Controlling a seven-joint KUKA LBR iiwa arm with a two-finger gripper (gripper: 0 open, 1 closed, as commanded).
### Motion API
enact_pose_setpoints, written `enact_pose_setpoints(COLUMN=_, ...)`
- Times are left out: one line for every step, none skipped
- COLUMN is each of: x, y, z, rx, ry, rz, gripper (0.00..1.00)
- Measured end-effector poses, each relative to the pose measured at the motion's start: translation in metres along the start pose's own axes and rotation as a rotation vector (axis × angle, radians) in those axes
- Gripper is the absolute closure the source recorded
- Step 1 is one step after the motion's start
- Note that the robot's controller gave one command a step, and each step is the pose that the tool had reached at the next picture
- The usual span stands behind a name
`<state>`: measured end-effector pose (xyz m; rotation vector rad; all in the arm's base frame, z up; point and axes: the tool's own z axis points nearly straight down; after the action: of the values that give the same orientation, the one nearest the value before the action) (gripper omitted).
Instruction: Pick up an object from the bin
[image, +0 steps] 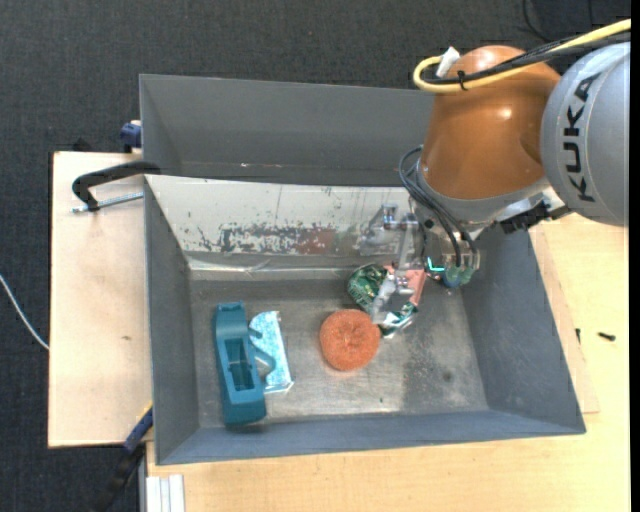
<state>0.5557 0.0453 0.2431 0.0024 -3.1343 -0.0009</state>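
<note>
My gripper (408, 285) hangs below the orange wrist cover at the bin's right centre, low over the floor. Right beside it, touching or nearly so, lies a crumpled shiny green wrapper (366, 284), with a pink and white bit of it or of another small thing under the gripper's tip. A round orange scrubbing pad (350, 340) lies just in front and to the left of the gripper, apart from it.
At the bin's front left lies a blue tape dispenser (238, 368), with a pale blue and white packet (270, 350) against its right side. The arm with its cover and cables stands over the bin's back right corner.
</note>
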Motion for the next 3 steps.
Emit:
enact_pose_setpoints(x=-0.001, y=0.000, z=-0.004, rx=-0.001, ry=-0.008, rz=0.001, gripper=0.00)
enact_pose_setpoints(x=0.003, y=0.002, z=0.040, rx=-0.001, ry=-0.016, rz=0.010, gripper=0.00)
enact_pose_setpoints(x=0.046, y=-0.004, z=0.101, rx=-0.001, ry=-0.009, rz=0.029, gripper=0.00)
